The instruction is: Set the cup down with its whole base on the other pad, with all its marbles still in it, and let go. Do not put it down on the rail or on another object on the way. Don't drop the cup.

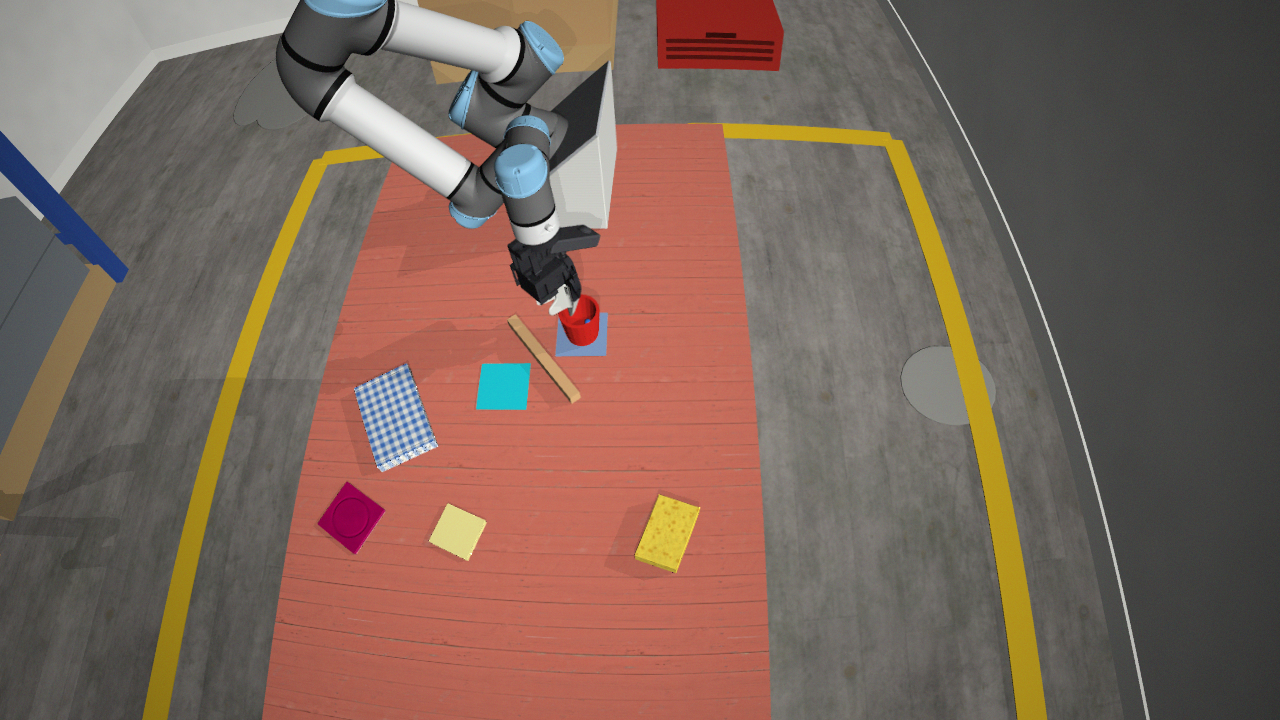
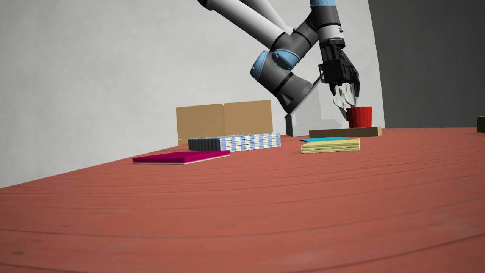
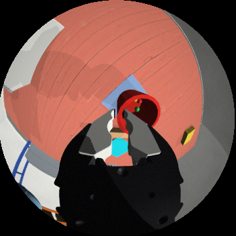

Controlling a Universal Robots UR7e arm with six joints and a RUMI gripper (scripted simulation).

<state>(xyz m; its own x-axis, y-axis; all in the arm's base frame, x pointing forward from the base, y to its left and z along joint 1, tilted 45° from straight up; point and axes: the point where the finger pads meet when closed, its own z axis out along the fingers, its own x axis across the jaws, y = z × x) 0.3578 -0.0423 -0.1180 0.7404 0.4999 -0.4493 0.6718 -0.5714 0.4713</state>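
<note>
The red cup (image 1: 582,332) (image 2: 360,117) (image 3: 155,111) stands upright on the blue pad (image 1: 597,349) (image 3: 126,86). Marbles show inside it, among them a green marble (image 3: 137,109) and a blue marble (image 1: 587,320). My gripper (image 1: 566,310) (image 2: 351,111) (image 3: 118,109) is at the cup's near rim, its fingers narrowly apart. One fingertip is inside the cup and the other outside; a slim gap shows beside the wall, so it is not clamped. The cyan pad (image 1: 503,386) (image 2: 323,139) (image 3: 120,147) lies beyond the wooden rail (image 1: 543,358) (image 2: 342,132) (image 3: 118,134).
A checked cloth (image 1: 395,417) (image 2: 251,142) lies left of the cyan pad. A magenta square (image 1: 350,517) (image 2: 179,157), a pale yellow block (image 1: 457,531) (image 2: 330,146) and a yellow sponge (image 1: 667,532) (image 3: 188,135) lie farther from the arm's base.
</note>
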